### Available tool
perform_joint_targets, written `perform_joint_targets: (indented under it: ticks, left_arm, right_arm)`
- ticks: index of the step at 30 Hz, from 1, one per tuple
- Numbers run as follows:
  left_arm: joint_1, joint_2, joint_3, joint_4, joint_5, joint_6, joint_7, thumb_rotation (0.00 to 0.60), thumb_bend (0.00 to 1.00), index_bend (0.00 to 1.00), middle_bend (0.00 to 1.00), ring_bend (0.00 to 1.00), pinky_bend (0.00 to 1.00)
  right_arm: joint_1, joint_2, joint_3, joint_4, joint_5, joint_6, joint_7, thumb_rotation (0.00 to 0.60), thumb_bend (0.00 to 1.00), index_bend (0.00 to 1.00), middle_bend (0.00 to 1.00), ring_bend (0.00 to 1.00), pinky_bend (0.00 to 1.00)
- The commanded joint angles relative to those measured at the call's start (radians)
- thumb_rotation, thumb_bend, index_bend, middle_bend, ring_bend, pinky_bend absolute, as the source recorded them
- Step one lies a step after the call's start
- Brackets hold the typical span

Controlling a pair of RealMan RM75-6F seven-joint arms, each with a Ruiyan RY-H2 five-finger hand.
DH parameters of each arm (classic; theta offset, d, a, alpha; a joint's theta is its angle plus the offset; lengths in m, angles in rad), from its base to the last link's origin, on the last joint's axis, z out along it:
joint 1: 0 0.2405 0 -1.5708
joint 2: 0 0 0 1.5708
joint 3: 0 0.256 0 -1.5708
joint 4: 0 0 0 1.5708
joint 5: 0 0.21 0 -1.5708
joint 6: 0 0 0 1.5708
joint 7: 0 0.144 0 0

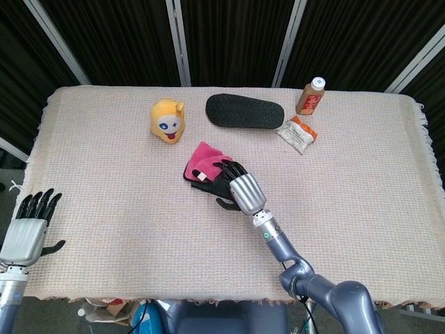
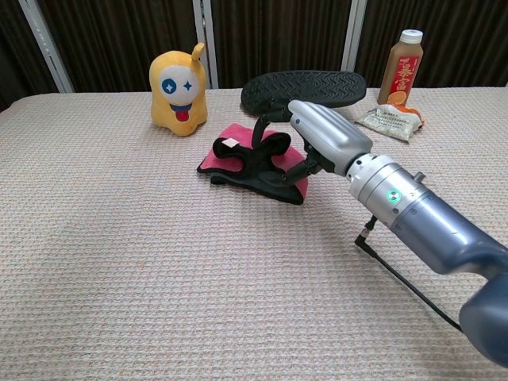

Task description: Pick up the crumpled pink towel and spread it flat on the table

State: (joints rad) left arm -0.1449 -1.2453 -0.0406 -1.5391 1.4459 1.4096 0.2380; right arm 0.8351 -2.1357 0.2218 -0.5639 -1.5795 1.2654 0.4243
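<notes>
The crumpled towel (image 1: 205, 158) is pink with black lining and a small white tag, and it lies bunched at the table's middle; in the chest view the towel (image 2: 238, 151) sits on the cloth. My right hand (image 1: 240, 189) reaches over its right side. The fingers (image 2: 262, 131) arch down onto the folds, spread apart, and the thumb lies along the near black edge. The towel rests on the table, not lifted. My left hand (image 1: 29, 229) hangs off the table's front left corner, fingers straight and apart, holding nothing.
A yellow plush toy (image 1: 168, 120) stands just behind and left of the towel. A black shoe sole (image 1: 245, 111) lies behind it. A brown bottle (image 1: 311, 96) and a snack packet (image 1: 297, 133) sit at the back right. A woven beige cloth (image 1: 104, 188) covers the table.
</notes>
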Motion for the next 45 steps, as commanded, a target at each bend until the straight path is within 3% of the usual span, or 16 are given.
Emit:
perform_joint_targets:
  ticks: [1,29,38,45]
  left_arm:
    - [0.000,0.000,0.000,0.001,0.000,0.001,-0.001,0.600,0.00,0.00,0.00,0.00,0.00]
    - [-0.003,-0.005,0.004,0.011,-0.004,-0.005,-0.003,0.600,0.00,0.00,0.00,0.00,0.00]
    - [-0.005,-0.008,0.007,0.012,0.000,-0.007,-0.003,0.600,0.00,0.00,0.00,0.00,0.00]
    - [-0.005,-0.006,0.009,0.009,0.002,-0.008,-0.008,0.600,0.00,0.00,0.00,0.00,0.00]
  right_arm:
    - [0.009,-0.023,0.009,0.030,0.015,0.010,0.002,0.600,0.25,0.46,0.20,0.13,0.18]
    - [0.037,-0.102,0.015,0.117,0.082,0.002,0.028,0.600,0.25,0.46,0.20,0.13,0.18]
    - [0.045,-0.109,0.014,0.130,0.085,0.024,0.040,0.600,0.46,0.54,0.21,0.13,0.18]
    - [0.044,-0.103,0.008,0.121,0.086,0.029,0.034,0.600,0.49,0.57,0.22,0.13,0.18]
